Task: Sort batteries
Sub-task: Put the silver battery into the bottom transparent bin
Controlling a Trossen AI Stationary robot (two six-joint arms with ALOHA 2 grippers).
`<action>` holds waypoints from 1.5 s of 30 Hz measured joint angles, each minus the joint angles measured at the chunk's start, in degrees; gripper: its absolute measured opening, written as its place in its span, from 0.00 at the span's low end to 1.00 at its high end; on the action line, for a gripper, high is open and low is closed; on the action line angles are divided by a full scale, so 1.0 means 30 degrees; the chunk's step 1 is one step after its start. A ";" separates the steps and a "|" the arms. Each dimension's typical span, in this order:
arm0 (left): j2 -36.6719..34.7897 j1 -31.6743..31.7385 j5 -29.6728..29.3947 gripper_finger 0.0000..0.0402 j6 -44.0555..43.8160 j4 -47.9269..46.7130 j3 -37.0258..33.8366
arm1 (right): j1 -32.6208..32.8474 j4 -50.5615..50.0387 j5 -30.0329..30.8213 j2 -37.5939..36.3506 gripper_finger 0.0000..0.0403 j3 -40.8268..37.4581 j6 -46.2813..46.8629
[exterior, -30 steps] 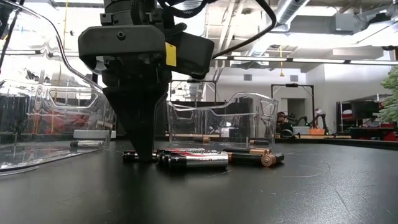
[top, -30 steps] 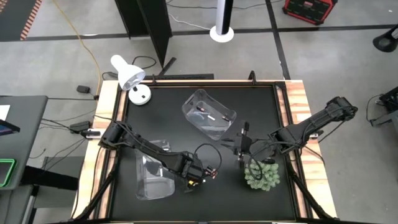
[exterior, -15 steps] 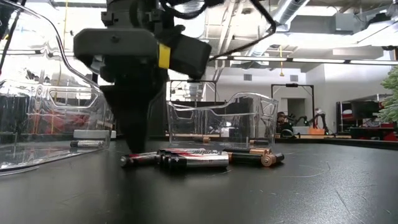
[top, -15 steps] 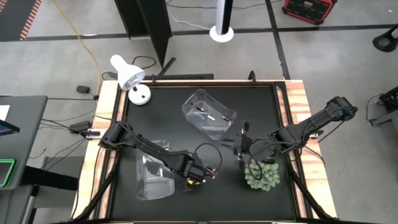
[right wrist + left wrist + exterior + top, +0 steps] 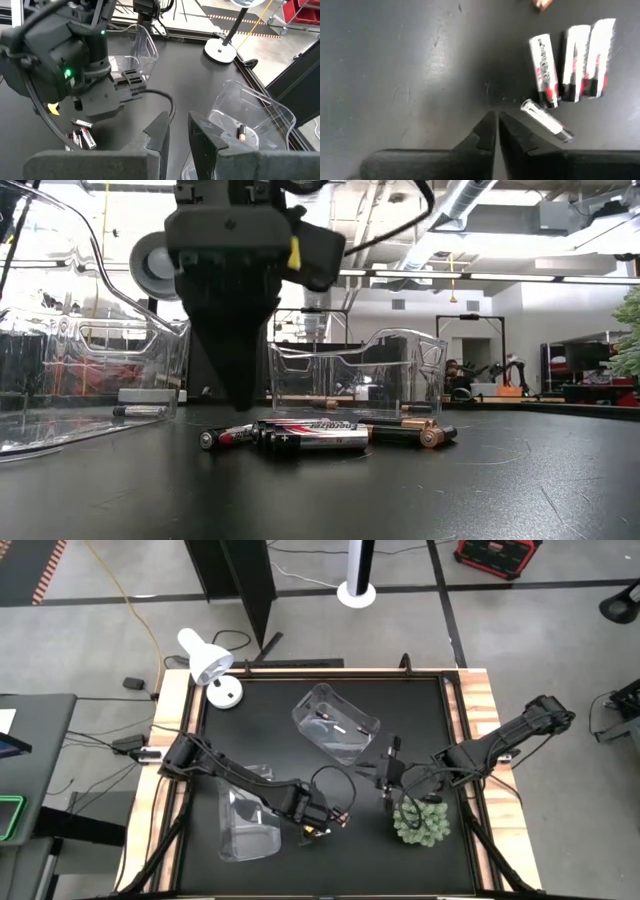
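The left pincer hangs just above the desk beside the loose batteries, its fingers pressed nearly together and holding nothing; the nearest battery, a silvery one lying askew from the row, sits just off the fingertips, so the step in hand looks like picking a battery from the pile for sorting. The right pincer waits narrowly parted and empty near the far bin, well clear of the pile. Next, I judge, the left fingers must spread, straddle that stray battery across its length, then close and carry it to the near bin.
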 joint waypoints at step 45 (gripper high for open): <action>0.0992 -0.0783 0.1083 0.35 -0.2652 0.1730 -0.0729 | 0.0015 -0.0037 -0.0003 -0.0007 0.22 0.0007 -0.0153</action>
